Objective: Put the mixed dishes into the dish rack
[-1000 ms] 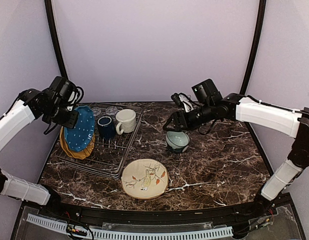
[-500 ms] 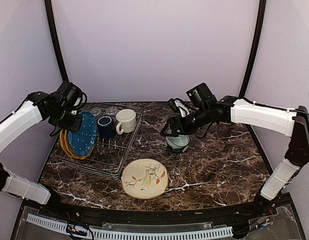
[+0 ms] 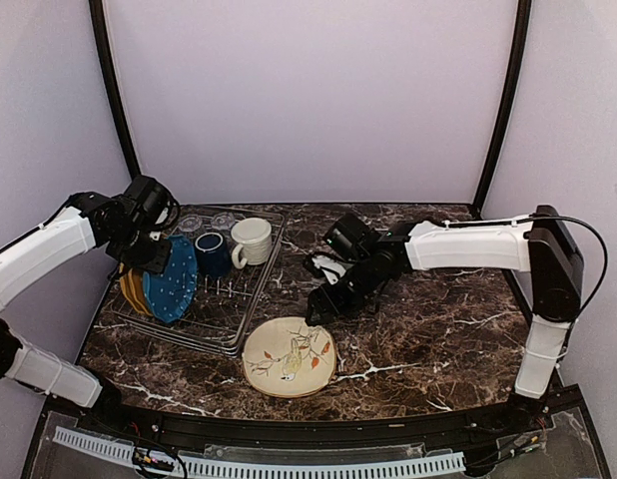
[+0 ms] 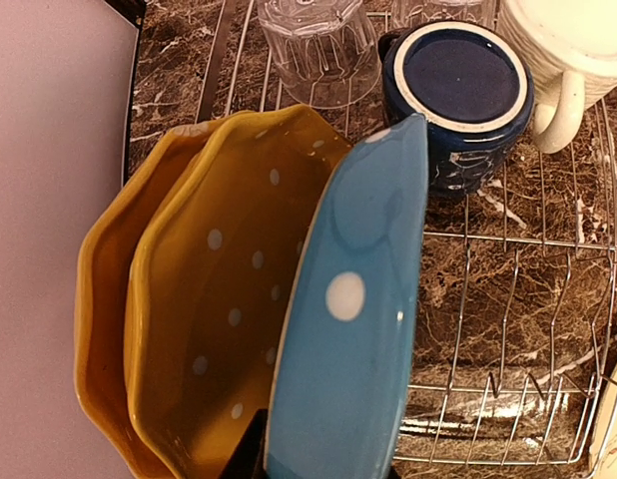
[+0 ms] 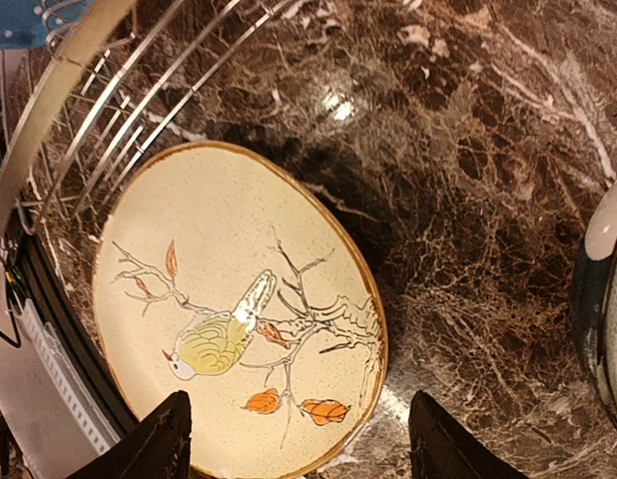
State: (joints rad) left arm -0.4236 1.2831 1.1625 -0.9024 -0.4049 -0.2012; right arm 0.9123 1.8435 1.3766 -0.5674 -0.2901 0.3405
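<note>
The left arm reaches in from 9 o'clock. The left gripper is pinched on the rim of the one blue plate, which stands on edge in the rack just beside two yellow plates. Towards 12 to 2 o'clock of them sit two glasses, one navy mug and one cream mug. The right arm stretches low across the table. The right gripper is spread wide and empty above one bird-painted plate, which lies flat by the rack's near corner. One bowl sits at its 1 to 2 o'clock.
</note>
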